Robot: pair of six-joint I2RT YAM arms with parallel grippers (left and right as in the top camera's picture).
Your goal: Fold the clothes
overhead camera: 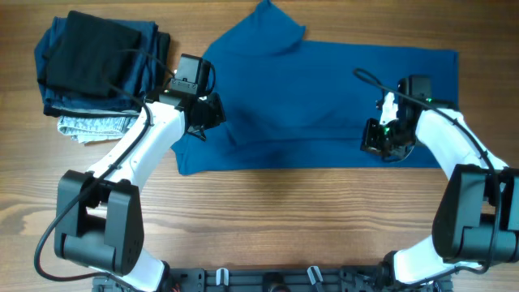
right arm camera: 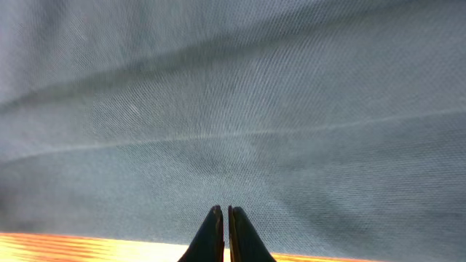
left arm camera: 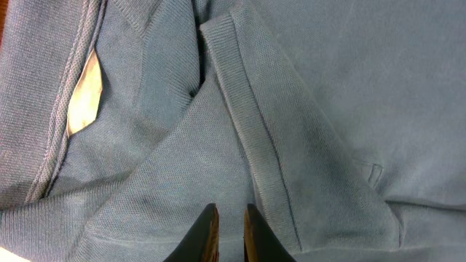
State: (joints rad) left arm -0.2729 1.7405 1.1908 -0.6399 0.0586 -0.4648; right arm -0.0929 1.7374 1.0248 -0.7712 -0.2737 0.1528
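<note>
Checking grip state first. Shirt [overhead camera: 324, 97] lies flat on the tabletop [overhead camera: 268, 227], just beside the stack [overhead camera: 97, 65] and running lengthwise away from it. My read is that it's part-folded into a long band, with one sleeve [overhead camera: 272, 28] sticking out near the stack end.

Left claw [left arm camera: 229, 218] is over the shirt's stack end, close to the neck label [left arm camera: 84, 94] and a ribbed sleeve hem [left arm camera: 244, 124]. It's narrow, with a slim gap between the tips. Can't tell if it nips any cloth.

Right claw [right arm camera: 224, 218] is over the end of the shirt away from the stack, near the shirt's edge, with wood showing just past it. Tips are pressed together and no cloth shows between them.

Handling, as judgement:
- Soft, light knit with zero stiffness. It will sag, drape and drag anything not lifted.
- Layers likely slide on each other, so a single-layer pinch may peel the fold open.
- Best holds are hems and seams, where the cloth is doubled and thicker. Left takes the ribbed hem or the neck-end edge; right takes a corner at the end away from the stack.
- Both claws need opening before any pinch.
- Lift both ends together, or the band will skew.
</note>
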